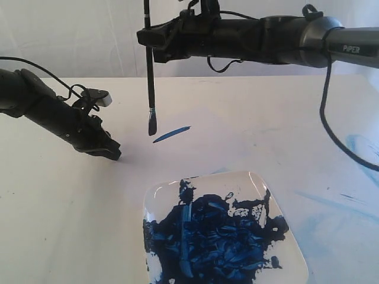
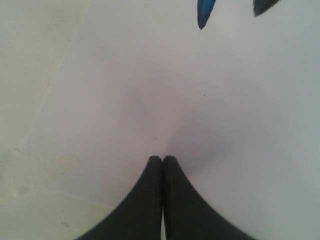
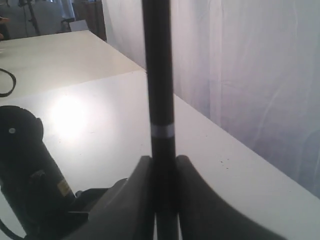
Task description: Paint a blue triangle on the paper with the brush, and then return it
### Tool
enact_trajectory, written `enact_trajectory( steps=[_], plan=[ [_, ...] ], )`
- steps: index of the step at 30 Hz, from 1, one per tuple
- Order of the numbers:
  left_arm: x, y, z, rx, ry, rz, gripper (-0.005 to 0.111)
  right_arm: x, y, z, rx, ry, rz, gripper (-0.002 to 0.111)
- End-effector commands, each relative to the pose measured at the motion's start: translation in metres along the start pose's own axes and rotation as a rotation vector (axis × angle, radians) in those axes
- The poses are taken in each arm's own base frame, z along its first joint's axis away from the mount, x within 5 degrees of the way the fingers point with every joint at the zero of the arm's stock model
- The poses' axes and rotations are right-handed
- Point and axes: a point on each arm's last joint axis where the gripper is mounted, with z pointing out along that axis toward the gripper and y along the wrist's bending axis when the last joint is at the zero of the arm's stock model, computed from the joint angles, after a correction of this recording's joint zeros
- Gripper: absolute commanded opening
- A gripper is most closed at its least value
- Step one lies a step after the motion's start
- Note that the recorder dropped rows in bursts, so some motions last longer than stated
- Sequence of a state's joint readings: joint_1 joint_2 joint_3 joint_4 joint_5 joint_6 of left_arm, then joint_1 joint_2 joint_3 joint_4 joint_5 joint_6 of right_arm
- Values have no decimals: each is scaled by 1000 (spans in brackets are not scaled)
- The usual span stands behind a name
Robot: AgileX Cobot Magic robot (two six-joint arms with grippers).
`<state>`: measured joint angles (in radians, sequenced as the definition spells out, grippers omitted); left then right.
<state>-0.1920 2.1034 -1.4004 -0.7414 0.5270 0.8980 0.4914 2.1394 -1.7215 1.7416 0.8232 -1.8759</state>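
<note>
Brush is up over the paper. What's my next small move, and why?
Probably lower the brush so its tip meets the paper at the nearer end of the single blue stroke, starting a second side: only one side is painted, and the right gripper holds the tip just above it.

Reading only one word here: "PIPER", in pale capital letters, standing on the dark grey sleeve of the right arm (image 1: 355, 50), well back from the right gripper (image 1: 150, 41), along the forearm behind it in the exterior view. Noticing also a small yellow sticker (image 3: 63, 187) on the black housing (image 3: 30, 170) just beside the right gripper in the right wrist view, printed too small and blurred for reading. Finding no other legible lettering, number or sign.
</note>
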Motion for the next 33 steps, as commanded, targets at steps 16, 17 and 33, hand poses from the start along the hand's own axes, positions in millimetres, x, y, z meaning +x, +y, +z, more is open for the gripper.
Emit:
enact_trajectory(
  steps=[16,17,33],
  plan=[
    [-1,-3,0,24,2,-12,0,-45,52,7,657,117,52,0],
    [-1,-3,0,24,2,-12,0,-45,51,5,676,101,105,0],
    [-1,-4,0,31,4,-13,0,-14,60,-53,1041,-264,441,0]
  ],
)
